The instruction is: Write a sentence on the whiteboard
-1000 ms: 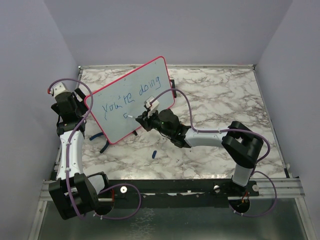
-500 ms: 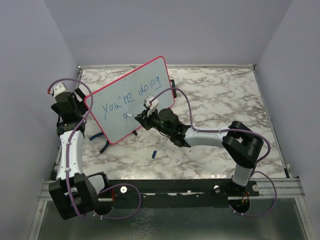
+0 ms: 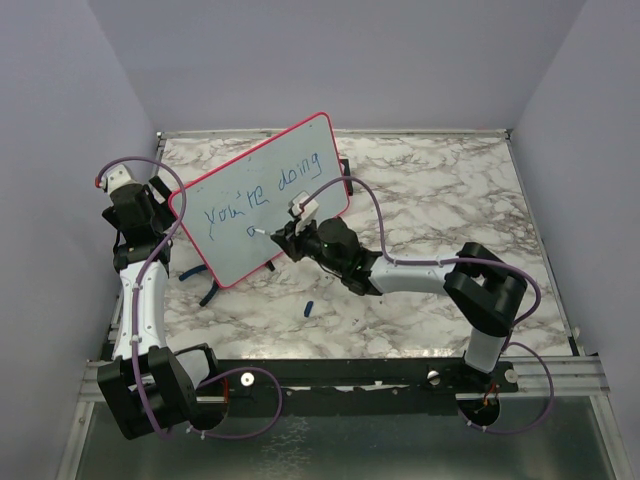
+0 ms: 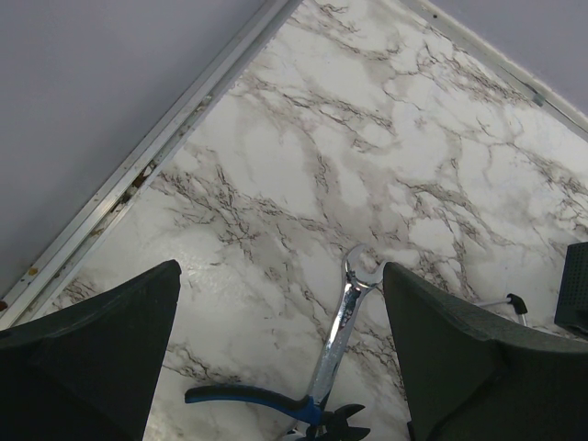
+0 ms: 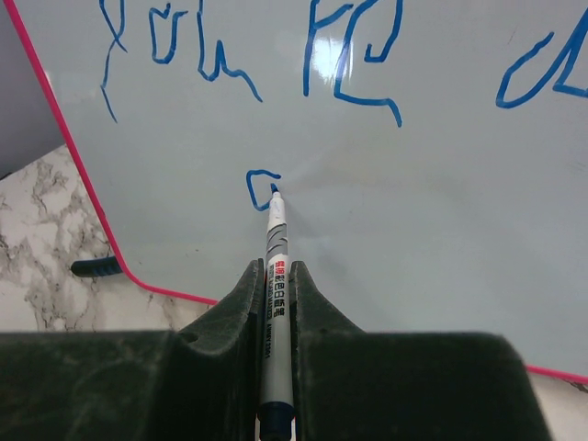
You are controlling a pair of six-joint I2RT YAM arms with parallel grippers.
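The whiteboard (image 3: 262, 215) with its red-pink frame stands tilted at the back left of the marble table. Blue words of the sentence (image 3: 258, 192) run across it, reading "you're doing"; they show large in the right wrist view (image 5: 354, 64). Under them is a small blue loop (image 5: 258, 186), the start of a second line. My right gripper (image 5: 274, 268) is shut on a white marker (image 5: 276, 276), whose blue tip touches the board at that loop. From above, the right gripper (image 3: 283, 237) faces the board's lower middle. My left gripper (image 4: 280, 276) hangs open and holds nothing, by the board's left edge (image 3: 152, 212).
Below the left gripper lie a chrome wrench (image 4: 342, 323) and blue-handled pliers (image 4: 248, 397) on the marble. A small blue cap (image 3: 309, 306) lies in front of the board. A black foot (image 3: 208, 292) juts out under the board's near edge. A metal rail (image 4: 156, 156) edges the table.
The right gripper has shifted very slightly with the marker tip staying on the small loop. The left arm has not moved.
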